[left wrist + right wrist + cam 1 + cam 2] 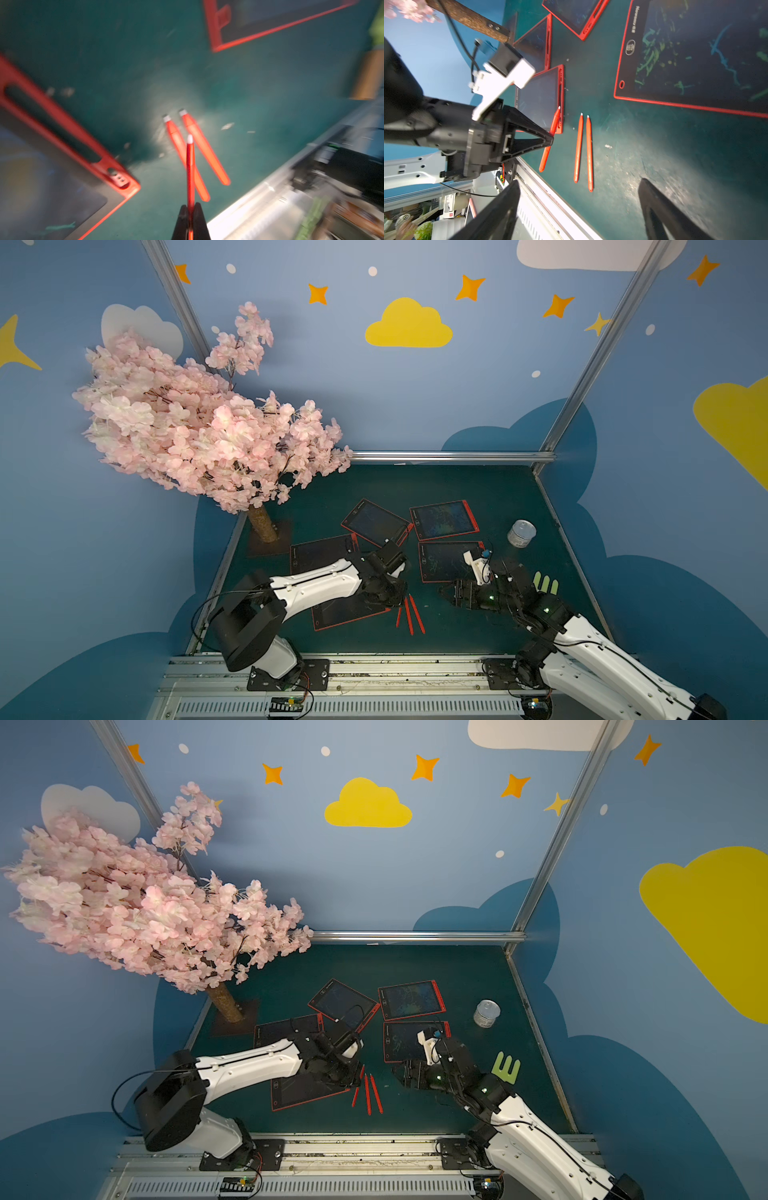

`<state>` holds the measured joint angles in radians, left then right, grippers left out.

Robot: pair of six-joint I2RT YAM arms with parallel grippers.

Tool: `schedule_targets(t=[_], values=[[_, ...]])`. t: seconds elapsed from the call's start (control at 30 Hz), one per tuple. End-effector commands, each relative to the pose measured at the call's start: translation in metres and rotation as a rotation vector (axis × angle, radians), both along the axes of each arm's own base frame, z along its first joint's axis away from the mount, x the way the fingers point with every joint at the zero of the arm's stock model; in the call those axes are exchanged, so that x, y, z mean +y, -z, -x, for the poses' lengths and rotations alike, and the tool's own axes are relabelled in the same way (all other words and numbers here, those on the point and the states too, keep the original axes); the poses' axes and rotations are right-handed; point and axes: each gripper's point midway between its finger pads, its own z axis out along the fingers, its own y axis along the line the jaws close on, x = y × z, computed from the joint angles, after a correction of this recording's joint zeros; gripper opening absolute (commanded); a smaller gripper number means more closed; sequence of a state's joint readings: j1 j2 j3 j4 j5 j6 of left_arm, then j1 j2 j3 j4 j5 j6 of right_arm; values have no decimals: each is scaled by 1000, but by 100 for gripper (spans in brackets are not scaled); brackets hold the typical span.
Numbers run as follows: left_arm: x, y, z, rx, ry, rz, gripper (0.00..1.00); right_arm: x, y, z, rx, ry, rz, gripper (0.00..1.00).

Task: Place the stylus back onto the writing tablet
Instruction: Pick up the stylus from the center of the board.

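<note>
Stylus (555, 120) pinched in left hand (550, 141), right hand (579, 181) jaws apart

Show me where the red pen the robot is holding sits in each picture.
Top view: held stylus, low centre.
Top view: same spot.
Left wrist: bottom centre, sticking out of shut jaws.
Right wrist: left of centre.
Landmark: two loose styluses alongside it.

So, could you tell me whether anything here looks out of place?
Two red styluses lie loose on the green mat beside the nearest tablet, whose side slot is empty; the left fingers hold a third stylus.
</note>
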<state>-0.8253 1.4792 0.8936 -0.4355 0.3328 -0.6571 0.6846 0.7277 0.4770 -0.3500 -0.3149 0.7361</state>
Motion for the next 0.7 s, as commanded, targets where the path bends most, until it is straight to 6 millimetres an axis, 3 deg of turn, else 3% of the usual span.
schedule_targets(t=[0.0,0.13,0.4,0.67], values=[[-13,-34,-4,-30,111,259,3,20,-31,-7,-4,-7,-128,81],[-9,-68,-12,-57,155,430,3,37,-57,-17,6,-11,-219,75],[-13,-126,-4,-54,296,715,3,67,-104,-32,-38,-88,-346,61],[-13,-152,-11,-74,326,815,2,79,-126,-33,-47,-162,-372,49]])
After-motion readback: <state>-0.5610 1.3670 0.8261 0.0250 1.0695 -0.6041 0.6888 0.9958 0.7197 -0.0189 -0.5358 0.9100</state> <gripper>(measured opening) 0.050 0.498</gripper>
